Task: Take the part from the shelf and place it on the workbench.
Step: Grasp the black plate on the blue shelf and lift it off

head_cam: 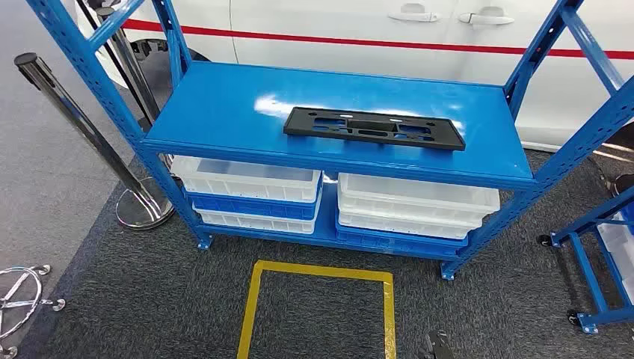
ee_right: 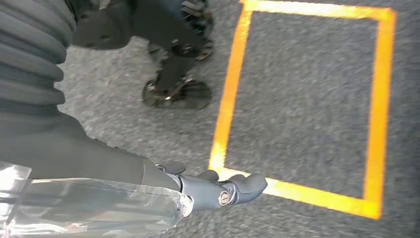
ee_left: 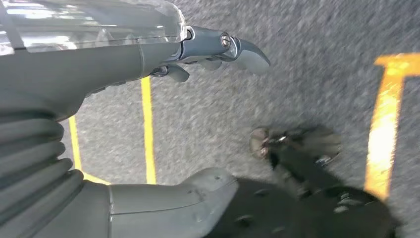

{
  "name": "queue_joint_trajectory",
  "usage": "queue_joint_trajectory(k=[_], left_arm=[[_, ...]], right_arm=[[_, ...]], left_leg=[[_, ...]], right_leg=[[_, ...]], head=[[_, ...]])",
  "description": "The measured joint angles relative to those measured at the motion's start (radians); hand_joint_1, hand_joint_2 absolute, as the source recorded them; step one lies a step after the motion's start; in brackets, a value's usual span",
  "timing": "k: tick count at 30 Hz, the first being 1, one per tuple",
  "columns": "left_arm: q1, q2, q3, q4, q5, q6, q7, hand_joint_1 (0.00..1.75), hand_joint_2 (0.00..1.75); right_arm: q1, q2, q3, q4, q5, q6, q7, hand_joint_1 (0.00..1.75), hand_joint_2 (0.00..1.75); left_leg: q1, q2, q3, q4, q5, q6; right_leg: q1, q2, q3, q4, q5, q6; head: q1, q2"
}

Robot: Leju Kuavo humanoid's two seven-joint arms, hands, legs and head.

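A flat black part with cut-out slots lies on the top board of the blue shelf, right of its middle. Nothing touches it. In the left wrist view my left hand hangs over the grey carpet. Its dark fingers are stretched out and its thumb is held apart, with nothing in it. My right hand hangs the same way in the right wrist view, fingers out over the carpet and holding nothing.
White and blue bins are stacked on the lower shelf. A yellow tape square marks the carpet before the shelf. A chrome stanchion stands at the left, a blue cart at the right and a white car behind.
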Motion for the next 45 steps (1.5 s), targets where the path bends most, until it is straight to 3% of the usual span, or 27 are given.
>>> queue_joint_trajectory(k=[2,3,4,6,7,8,9,12,14,16,18,19,22,24,30,32,33,35,36,37,39,40,41,42,43,45], left_arm=[[-0.009,-0.002,0.018,0.0,-0.019,0.004,-0.003,0.0,0.0],[-0.017,-0.005,0.036,-0.001,-0.04,0.008,-0.007,0.0,0.0],[-0.027,-0.008,0.054,-0.002,-0.061,0.011,-0.01,0.0,0.0],[-0.045,-0.014,0.088,-0.004,-0.108,0.015,-0.016,0.0,0.0],[-0.053,-0.017,0.103,-0.005,-0.13,0.016,-0.018,0.0,0.0],[-0.06,-0.02,0.118,-0.006,-0.152,0.018,-0.02,0.0,0.0],[-0.065,-0.022,0.131,-0.007,-0.172,0.02,-0.022,0.0,0.0],[-0.077,-0.03,0.16,-0.008,-0.215,0.025,-0.027,0.0,0.0],[-0.082,-0.035,0.17,-0.009,-0.228,0.025,-0.032,0.0,0.0],[-0.087,-0.036,0.176,-0.009,-0.242,0.025,-0.045,0.0,0.0],[-0.09,-0.036,0.178,-0.011,-0.257,0.028,-0.066,0.0,0.0],[-0.092,-0.036,0.178,-0.011,-0.264,0.031,-0.077,0.0,0.0],[-0.099,-0.036,0.178,-0.011,-0.291,0.042,-0.099,0.0,0.0],[-0.1,-0.036,0.178,-0.011,-0.304,0.046,-0.104,0.0,0.0],[-0.1,-0.036,0.178,-0.011,-0.306,0.047,-0.106,0.0,0.0],[-0.101,-0.036,0.178,-0.012,-0.311,0.046,-0.107,0.0,0.0],[-0.102,-0.036,0.177,-0.012,-0.316,0.045,-0.108,0.0,0.0],[-0.105,-0.036,0.172,-0.012,-0.331,0.036,-0.112,0.0,0.0],[-0.109,-0.037,0.167,-0.012,-0.34,0.028,-0.113,0.0,0.0],[-0.113,-0.039,0.16,-0.012,-0.35,0.019,-0.111,0.0,0.0],[-0.119,-0.046,0.146,-0.012,-0.365,0.006,-0.104,0.0,0.0],[-0.12,-0.048,0.142,-0.012,-0.368,0.003,-0.1,0.0,0.0],[-0.12,-0.049,0.14,-0.012,-0.369,0.001,-0.099,0.0,0.0],[-0.12,-0.05,0.139,-0.012,-0.369,-0.002,-0.099,0.0,0.0],[-0.12,-0.051,0.138,-0.012,-0.369,-0.006,-0.098,0.0,0.0],[-0.12,-0.053,0.137,-0.012,-0.369,-0.015,-0.098,0.0,0.0]], right_arm=[[-0.012,0.001,-0.01,0.006,0.004,0.003,-0.015,0.0,1.75],[-0.025,0.003,-0.021,0.012,0.008,0.007,-0.032,0.0,1.75],[-0.038,0.005,-0.031,0.019,0.013,0.014,-0.049,0.0,1.75],[-0.067,0.008,-0.053,0.033,0.023,0.03,-0.084,0.0,1.75],[-0.079,0.009,-0.063,0.039,0.027,0.038,-0.099,0.0,1.75],[-0.089,0.01,-0.073,0.045,0.031,0.046,-0.115,0.0,1.75],[-0.098,0.011,-0.082,0.05,0.035,0.055,-0.13,0.0,1.75],[-0.121,0.012,-0.103,0.06,0.044,0.074,-0.163,0.0,1.75],[-0.134,0.014,-0.111,0.063,0.047,0.092,-0.185,0.0,1.75],[-0.151,0.017,-0.112,0.065,0.058,0.116,-0.226,0.0,1.75],[-0.184,0.024,-0.104,0.061,0.088,0.104,-0.284,0.0,1.75],[-0.207,0.029,-0.097,0.054,0.108,0.077,-0.314,0.0,1.75],[-0.284,0.046,-0.06,0.022,0.175,-0.049,-0.368,0.0,1.75],[-0.314,0.054,-0.039,0.005,0.204,-0.109,-0.37,0.0,1.75],[-0.32,0.056,-0.033,0.001,0.212,-0.125,-0.37,0.0,1.75],[-0.331,0.061,-0.016,-0.01,0.231,-0.159,-0.367,0.0,1.75],[-0.343,0.066,0.005,-0.022,0.25,-0.195,-0.364,0.0,1.31],[-0.376,0.078,0.071,-0.056,0.301,-0.286,-0.355,0.0,0.44],[-0.393,0.086,0.118,-0.078,0.324,-0.326,-0.35,0.0,0.0],[-0.404,0.092,0.183,-0.111,0.34,-0.352,-0.351,0.0,0.0],[-0.409,0.101,0.293,-0.168,0.354,-0.372,-0.358,0.0,0.0],[-0.403,0.102,0.328,-0.186,0.35,-0.366,-0.362,0.0,0.0],[-0.397,0.102,0.338,-0.19,0.345,-0.361,-0.362,0.0,0.0],[-0.392,0.102,0.347,-0.194,0.336,-0.354,-0.362,0.0,0.0],[-0.388,0.102,0.355,-0.2,0.323,-0.347,-0.363,0.0,0.0],[-0.385,0.102,0.366,-0.213,0.295,-0.337,-0.365,0.0,0.0]], left_leg=[[0.002,0.001,0.001,-0.006,0.005,0.009],[0.002,0.002,0.001,-0.01,0.009,0.017],[0.003,0.003,0.0,-0.013,0.013,0.023],[0.0,0.005,-0.005,-0.014,0.017,0.03],[-0.002,0.005,-0.007,-0.013,0.017,0.032],[-0.005,0.004,-0.007,-0.012,0.018,0.033],[-0.008,0.002,-0.006,-0.012,0.017,0.034],[-0.015,-0.001,-0.003,-0.009,0.015,0.033],[-0.015,0.0,-0.008,-0.008,0.015,0.028],[-0.015,0.0,-0.011,-0.008,0.015,0.018],[-0.015,0.0,-0.02,0.014,-0.003,0.004],[-0.013,0.0,-0.037,0.051,-0.026,-0.003],[0.001,0.0,-0.127,0.238,-0.107,-0.022],[0.006,0.0,-0.159,0.302,-0.121,-0.029],[0.007,0.0,-0.162,0.306,-0.117,-0.03],[0.009,0.001,-0.154,0.286,-0.099,-0.032],[0.012,0.001,-0.138,0.248,-0.071,-0.035],[0.017,0.004,-0.08,0.118,0.001,-0.038],[0.016,0.004,-0.058,0.064,0.021,-0.034],[0.015,0.004,-0.045,0.027,0.032,-0.02],[0.012,0.003,-0.043,0.008,0.031,0.007],[0.012,0.003,-0.043,0.005,0.032,0.016],[0.011,0.002,-0.042,0.005,0.032,0.017],[0.01,0.002,-0.041,0.005,0.031,0.018],[0.01,0.001,-0.039,0.005,0.029,0.018],[0.007,0.004,-0.033,0.006,0.025,0.016]], right_leg=[[-0.002,0.001,-0.001,0.004,-0.005,0.004],[-0.003,0.002,-0.011,0.025,-0.022,0.008],[-0.003,0.002,-0.031,0.069,-0.049,0.01],[-0.003,0.003,-0.097,0.207,-0.117,0.012],[-0.003,0.003,-0.126,0.265,-0.134,0.012],[-0.002,0.003,-0.139,0.29,-0.131,0.011],[0.0,0.003,-0.132,0.272,-0.107,0.006],[0.012,0.004,-0.045,0.076,-0.006,-0.02],[0.02,0.005,-0.019,0.008,0.01,-0.031],[0.019,0.006,-0.018,0.0,0.012,-0.033],[0.012,0.007,-0.016,-0.011,0.019,-0.038],[0.007,0.008,-0.015,-0.016,0.023,-0.042],[0.006,0.008,-0.016,-0.016,0.024,-0.046],[0.006,0.007,-0.016,-0.015,0.024,-0.045],[0.005,0.007,-0.015,-0.015,0.024,-0.045],[0.005,0.007,-0.015,-0.013,0.023,-0.044],[0.003,0.007,-0.015,-0.011,0.022,-0.042],[0.0,0.008,-0.016,-0.002,0.016,-0.033],[0.001,0.007,-0.02,0.004,0.013,-0.025],[0.001,0.006,-0.039,0.042,-0.01,-0.014],[0.001,0.004,-0.102,0.167,-0.074,0.005],[0.0,0.004,-0.14,0.244,-0.108,0.01],[0.0,0.005,-0.161,0.283,-0.114,0.01],[0.0,0.005,-0.168,0.289,-0.102,0.009],[0.0,0.004,-0.155,0.255,-0.07,0.006],[0.005,-0.009,-0.099,0.125,0.003,-0.006]], head=[[0.0,0.0],[0.0,0.0],[0.0,0.0],[0.0,0.0],[0.0,0.0],[0.0,0.0],[0.0,0.0],[0.0,0.0],[0.0,0.0],[0.0,0.0],[0.0,0.0],[0.0,0.0],[0.0,0.0],[0.0,0.0],[0.0,0.0],[0.0,0.0],[0.0,0.0],[0.0,0.0],[0.0,0.0],[0.0,0.0],[0.0,0.0],[0.0,0.0],[0.0,0.0],[0.0,0.0],[0.0,0.0],[0.0,0.0]])
